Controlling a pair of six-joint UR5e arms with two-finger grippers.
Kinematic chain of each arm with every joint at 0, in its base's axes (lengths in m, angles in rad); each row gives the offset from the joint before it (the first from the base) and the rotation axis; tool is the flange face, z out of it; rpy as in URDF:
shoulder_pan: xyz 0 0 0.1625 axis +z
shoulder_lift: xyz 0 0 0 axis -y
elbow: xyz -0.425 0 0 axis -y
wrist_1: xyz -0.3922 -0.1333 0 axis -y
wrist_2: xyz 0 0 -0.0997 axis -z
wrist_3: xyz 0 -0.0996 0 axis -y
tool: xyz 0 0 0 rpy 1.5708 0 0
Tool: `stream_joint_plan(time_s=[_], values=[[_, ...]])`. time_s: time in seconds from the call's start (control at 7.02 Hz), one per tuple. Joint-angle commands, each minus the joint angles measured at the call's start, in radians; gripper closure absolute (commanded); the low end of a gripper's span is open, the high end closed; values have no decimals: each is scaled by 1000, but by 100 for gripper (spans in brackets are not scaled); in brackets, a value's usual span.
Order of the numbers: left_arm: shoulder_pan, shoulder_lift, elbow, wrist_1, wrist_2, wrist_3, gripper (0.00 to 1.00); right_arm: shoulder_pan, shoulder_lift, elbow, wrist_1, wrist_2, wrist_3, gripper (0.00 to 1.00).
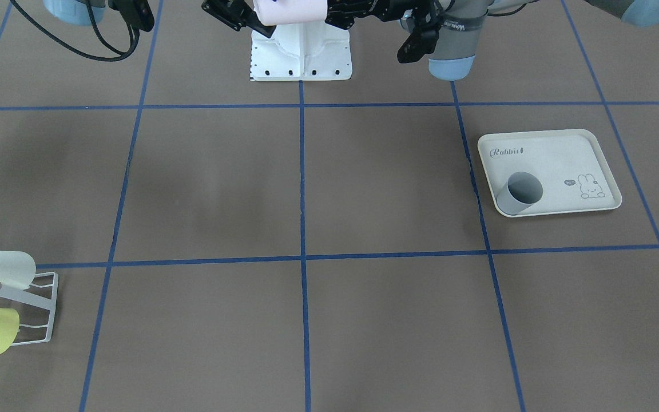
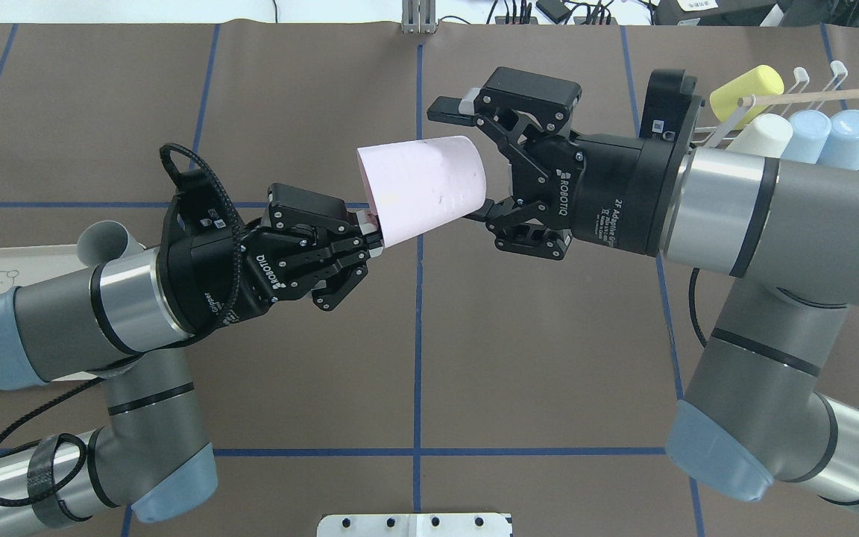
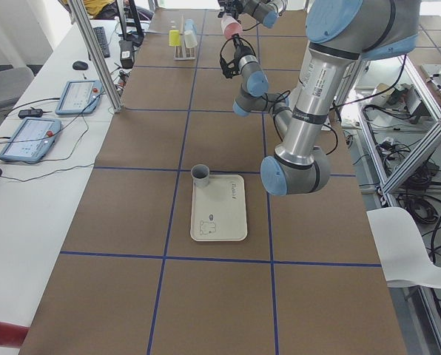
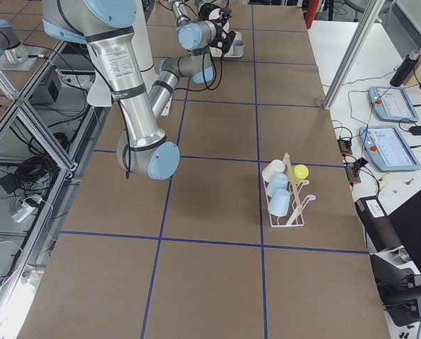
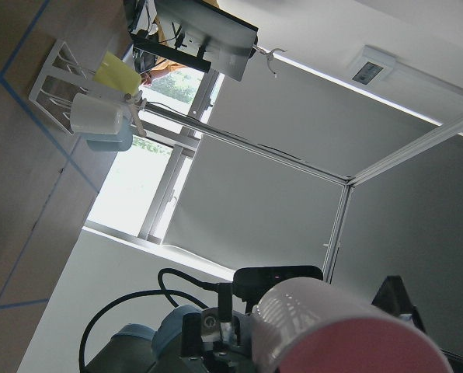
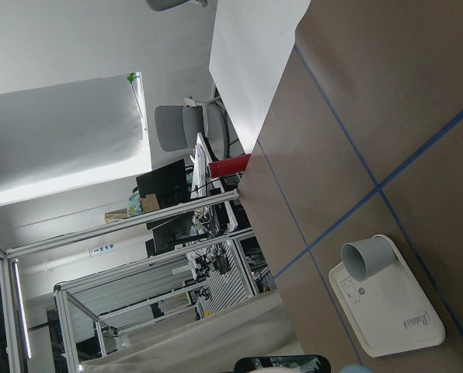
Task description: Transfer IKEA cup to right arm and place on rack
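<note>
"How much room is there to move?"
"The brown table (image 1: 386, 183) runs wide between the tray (image 1: 558, 154), right of centre in the front view, and the rack (image 2: 817, 95), upper right in the overhead."
"And the pink cup (image 2: 422, 186)?"
"In the air at the overhead's centre, lying sideways. The left gripper (image 2: 371, 237) pinches its wide rim. The right gripper (image 2: 455, 164) has its jaws spread around the narrow end."
"What do the containers hold?"
"A grey cup (image 1: 519, 193) stands in the tray's corner. The rack carries a yellow cup (image 2: 746, 86), a cream cup (image 2: 761, 134) and two pale blue cups (image 2: 810, 130)."
</note>
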Motion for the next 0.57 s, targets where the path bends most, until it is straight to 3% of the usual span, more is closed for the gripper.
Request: stream_joint_plan(time_s=[0.0,0.43], values=[[0,0,1,1,0,0,100,0,-2,0,5,0,2,1],[0,-6,6,3,0,2,100,-1,-2,1,5,-1,5,1]])
